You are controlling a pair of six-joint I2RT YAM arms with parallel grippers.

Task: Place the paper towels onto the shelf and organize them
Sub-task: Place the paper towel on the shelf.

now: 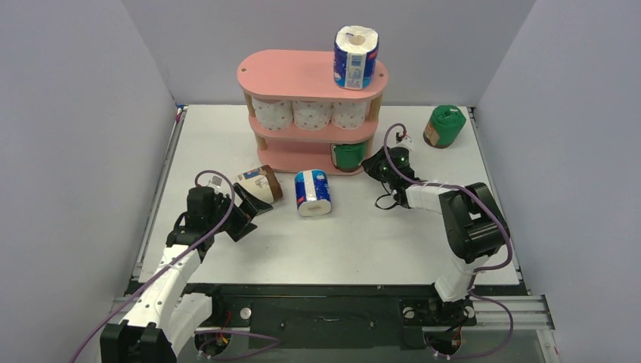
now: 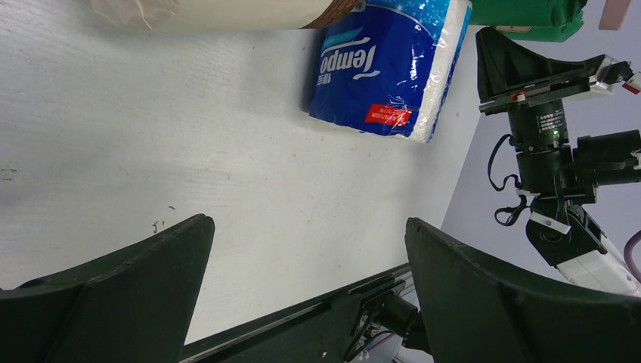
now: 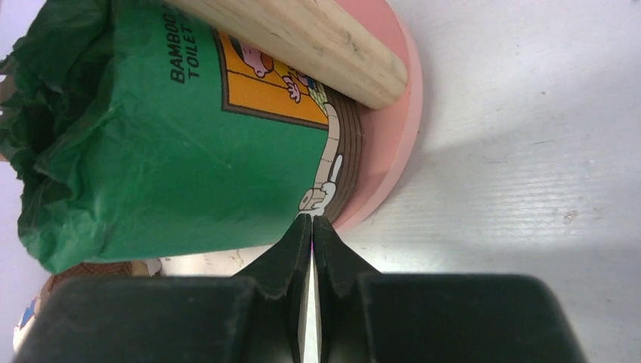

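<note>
right gripper [image 3: 311, 221] closed, empty, beside green roll [image 3: 189, 151].

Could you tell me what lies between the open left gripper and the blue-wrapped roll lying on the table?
Nothing: the left wrist view shows only bare table between the left gripper and the blue-wrapped roll.
</note>
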